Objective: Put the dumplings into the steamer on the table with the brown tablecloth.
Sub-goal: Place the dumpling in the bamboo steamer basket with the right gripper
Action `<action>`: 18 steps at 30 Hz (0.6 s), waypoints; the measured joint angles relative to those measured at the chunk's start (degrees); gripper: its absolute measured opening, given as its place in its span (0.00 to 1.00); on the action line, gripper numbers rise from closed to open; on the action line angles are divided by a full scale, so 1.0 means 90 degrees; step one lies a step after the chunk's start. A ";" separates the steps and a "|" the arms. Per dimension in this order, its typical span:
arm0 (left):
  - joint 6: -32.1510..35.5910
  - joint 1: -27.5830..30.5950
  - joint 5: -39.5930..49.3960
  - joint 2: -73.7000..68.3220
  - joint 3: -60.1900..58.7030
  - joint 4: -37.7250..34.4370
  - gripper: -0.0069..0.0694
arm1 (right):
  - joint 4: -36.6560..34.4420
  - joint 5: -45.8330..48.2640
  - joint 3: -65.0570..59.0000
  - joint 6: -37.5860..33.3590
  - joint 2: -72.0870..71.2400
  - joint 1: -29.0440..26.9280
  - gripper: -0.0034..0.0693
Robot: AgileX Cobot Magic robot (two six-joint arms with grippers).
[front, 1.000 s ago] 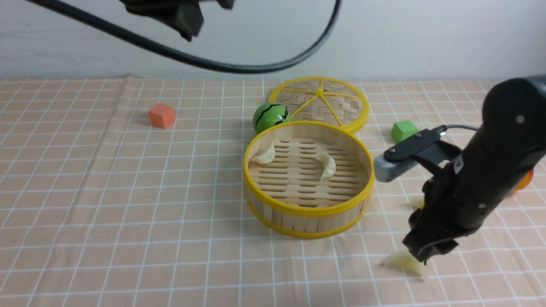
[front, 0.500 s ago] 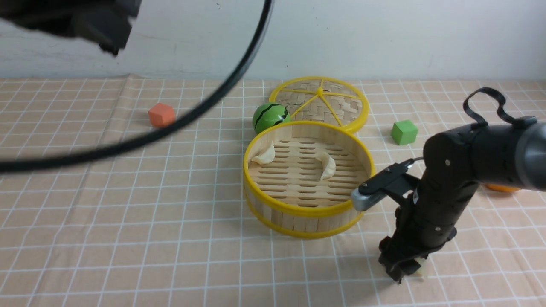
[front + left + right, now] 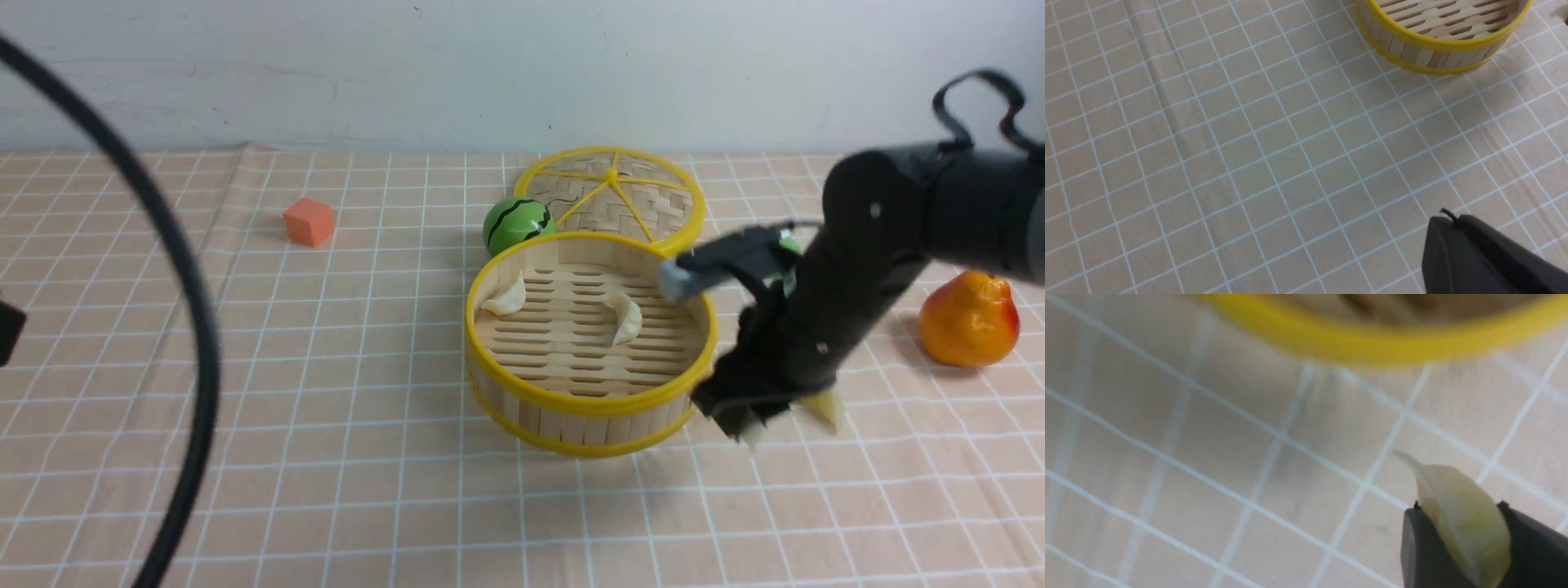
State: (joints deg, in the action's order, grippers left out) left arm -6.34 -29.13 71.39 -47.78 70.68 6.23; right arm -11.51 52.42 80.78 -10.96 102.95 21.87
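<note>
Surface [image 3: 343,457] fully covered w/ brown tablecloth [image 3: 122,327], thin white grid, reaching back to the wall. One crease runs from far edge toward near left. Directly on cloth:

- steamer [image 3: 571,420], approx. centre, upright, open top.
- woven lid [image 3: 653,204] w/ yellow spokes, flat, just behind steamer, its near edge hidden by the steamer's rim.
- watermelon ball [image 3: 516,224], left of lid, just behind steamer's far-left rim.
- orange cube [image 3: 309,221], far left, well apart from the rest.
- pear [image 3: 969,319], upright, well right of steamer.

Near half of cloth otherwise plain grid, per left wrist view too, except for a dumpling right of steamer.
</note>
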 joint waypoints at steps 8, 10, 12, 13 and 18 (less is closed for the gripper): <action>0.0000 0.0000 0.0000 0.0349 -0.0111 0.0000 0.07 | -0.0343 0.0173 0.1758 0.0009 0.0593 0.0678 0.35; 0.0000 0.0000 0.0000 0.0343 -0.0111 0.0000 0.07 | -0.0160 0.0211 0.2185 0.0113 0.1060 0.0868 0.35; 0.0000 0.0000 0.0000 0.0343 -0.0111 0.0000 0.07 | 0.0035 0.0236 0.2428 0.0245 0.1390 0.0961 0.35; 0.0000 0.0000 0.0000 0.0343 -0.0111 0.0000 0.07 | 0.0189 0.0250 0.2627 0.0406 0.1631 0.1011 0.35; 0.0000 0.0000 0.0000 0.0343 -0.0116 0.0000 0.07 | 0.0913 0.0258 0.3158 0.1106 0.2458 0.1028 0.35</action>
State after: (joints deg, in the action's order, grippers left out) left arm -6.34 -29.13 71.39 -44.69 69.63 6.23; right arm -3.30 54.74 109.20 -1.01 125.07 31.12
